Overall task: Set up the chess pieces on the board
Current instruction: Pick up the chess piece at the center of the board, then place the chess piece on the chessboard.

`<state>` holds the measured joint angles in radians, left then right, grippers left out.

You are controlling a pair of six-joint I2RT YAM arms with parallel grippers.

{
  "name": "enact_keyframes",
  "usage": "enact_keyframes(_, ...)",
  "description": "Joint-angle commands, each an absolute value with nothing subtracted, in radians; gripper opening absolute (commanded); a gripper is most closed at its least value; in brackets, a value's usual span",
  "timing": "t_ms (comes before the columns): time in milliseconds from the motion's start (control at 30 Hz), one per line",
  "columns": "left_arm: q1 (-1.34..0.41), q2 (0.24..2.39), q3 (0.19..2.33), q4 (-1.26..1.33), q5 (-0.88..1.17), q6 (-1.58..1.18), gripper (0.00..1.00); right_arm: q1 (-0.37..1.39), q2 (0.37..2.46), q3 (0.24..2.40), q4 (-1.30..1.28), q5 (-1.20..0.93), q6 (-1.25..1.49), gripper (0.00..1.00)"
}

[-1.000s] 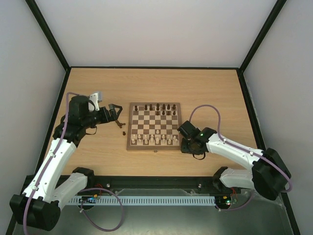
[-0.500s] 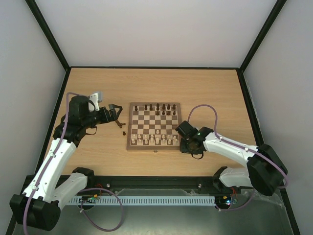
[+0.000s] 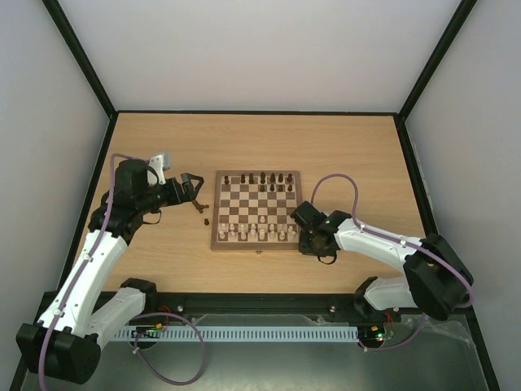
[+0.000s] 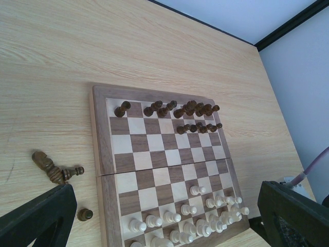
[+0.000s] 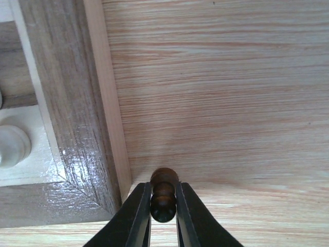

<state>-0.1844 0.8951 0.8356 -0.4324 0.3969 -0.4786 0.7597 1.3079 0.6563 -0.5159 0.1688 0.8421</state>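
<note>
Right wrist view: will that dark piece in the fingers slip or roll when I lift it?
Probably stiff and light: the dark piece looks like small turned wood. Its rounded, glossy beads give the fingers of the right gripper little flat contact, so it may twist or slip. On its side it would likely roll.

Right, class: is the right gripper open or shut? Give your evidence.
Shut on a dark chess piece: the right gripper has both fingers pressed against its sides.
</note>
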Motion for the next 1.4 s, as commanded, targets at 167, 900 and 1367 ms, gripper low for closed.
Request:
enact_keyframes(167,-0.176,0.89,0.827,-0.42,0.405,-0.475,0.99,0.762,1.296,0.719,-0.608,0.213,0.827,0.05)
enact_keyframes(900,-0.174,0.894,0.833,-0.396,0.363,-0.51,0.99,0.762,1.863,1.703,-0.839,0.071,0.468,0.05)
enact_keyframes(1367,-0.174,0.878,0.802,-0.404,0.347,-0.513,1.0,0.761,2.175,1.958,-0.912,0.162,0.428,0.06)
